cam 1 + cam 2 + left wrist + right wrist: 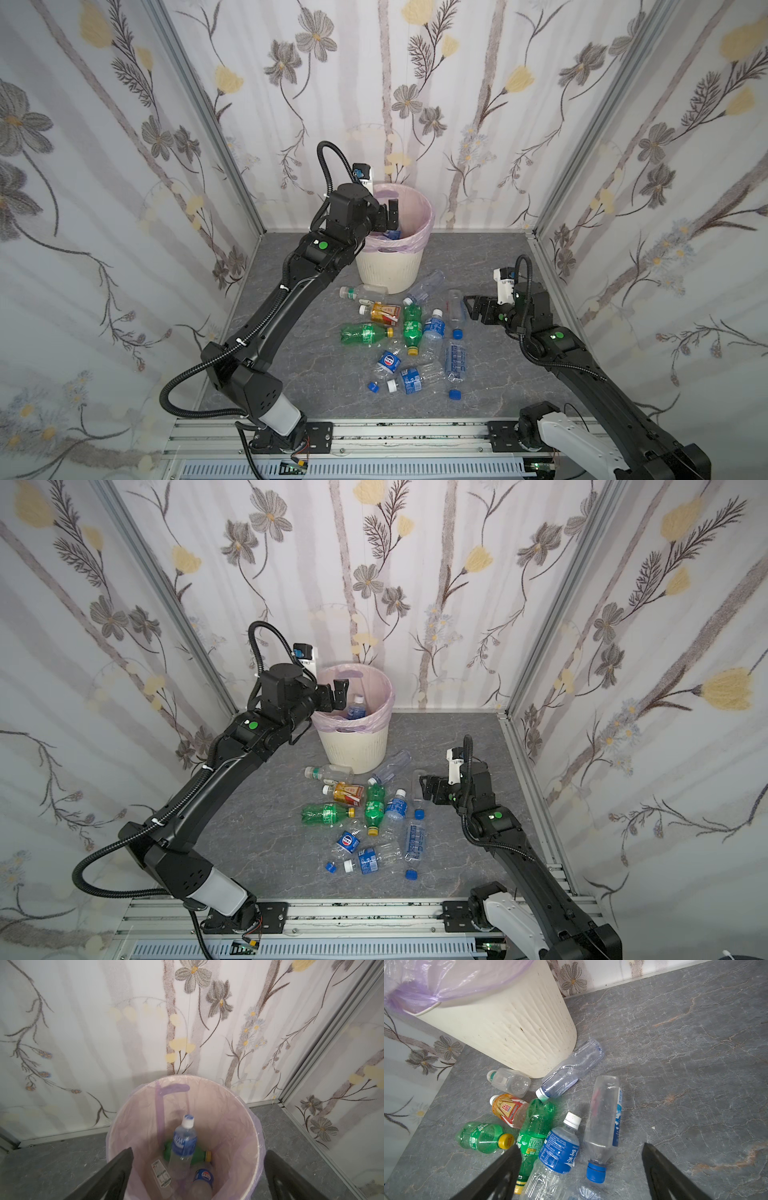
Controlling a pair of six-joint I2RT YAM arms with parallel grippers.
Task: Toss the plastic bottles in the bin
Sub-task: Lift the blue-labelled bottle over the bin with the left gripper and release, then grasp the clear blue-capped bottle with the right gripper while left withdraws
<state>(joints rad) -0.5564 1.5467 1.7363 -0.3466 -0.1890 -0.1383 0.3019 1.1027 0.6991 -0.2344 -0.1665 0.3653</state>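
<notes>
The cream ribbed bin [390,270] [357,750] with a lilac liner stands at the back. My left gripper [388,220] [338,698] [199,1152] hangs open over its mouth and holds nothing. Below it, inside the bin [257,1147], a blurred blue-labelled bottle [184,1142] [355,708] is dropping upright above a green bottle [199,1155] and a Pepsi-labelled one [202,1178]. Several plastic bottles [411,328] lie in a heap on the floor in front of the bin. My right gripper [471,307] [424,787] [581,1146] is open just above a clear blue-capped bottle [604,1122] at the heap's right edge.
The heap holds two green bottles [481,1136] [535,1126], a red-orange labelled one [508,1109] and a blue-labelled one [560,1151]. Capped bottles [373,387] [455,394] lie at its near side. Flowered walls close in three sides; the bin [508,1028] stands by the back wall.
</notes>
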